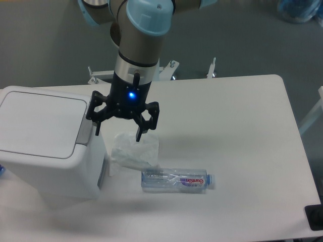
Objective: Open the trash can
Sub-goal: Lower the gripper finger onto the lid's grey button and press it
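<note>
- I'm on the approach: the trash can point(48, 141) sits at the left end of the counter point(242, 136), lid flat and shut, so nothing is opened yet.
- My claw point(117, 130) hangs just right of the can, fingers spread wide, holding nothing.
- Left fingertip looks close to the grey button point(84, 130) on the lid's right edge; from this angle I can't tell if it touches.
- Next, I reckon, I need to get a fingertip over that button and press down.
- A crumpled plastic bag point(135, 150) and a water bottle point(176, 179) lie below the claw, apart from it.
</note>
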Motion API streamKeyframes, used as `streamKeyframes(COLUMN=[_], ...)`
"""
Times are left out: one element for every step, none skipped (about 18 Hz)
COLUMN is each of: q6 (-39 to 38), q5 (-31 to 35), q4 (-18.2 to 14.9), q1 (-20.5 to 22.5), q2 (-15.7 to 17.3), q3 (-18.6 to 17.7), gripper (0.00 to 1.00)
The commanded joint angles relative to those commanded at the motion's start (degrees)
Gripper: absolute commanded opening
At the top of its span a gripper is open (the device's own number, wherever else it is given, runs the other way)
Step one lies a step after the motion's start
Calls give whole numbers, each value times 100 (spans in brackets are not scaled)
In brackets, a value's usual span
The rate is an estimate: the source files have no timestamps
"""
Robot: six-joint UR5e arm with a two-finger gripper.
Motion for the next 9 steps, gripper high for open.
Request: streamKeyframes(q6=[-61, -123, -150, -193, -237, -246, -247, -247, -247], q5=[0, 0, 9, 0, 0, 0, 0, 0, 9], q4=[62, 80, 88, 89, 89, 89, 89, 89, 89], q1=[-18, -53, -97, -106, -106, -106, -114, -141, -141], q2=[0, 0, 0, -9, 0, 0, 0, 0, 0], q3=[-17, -44, -61, -53, -53, -53, -53, -53, -61], gripper=[100, 100, 100, 100, 100, 100, 100, 100, 100])
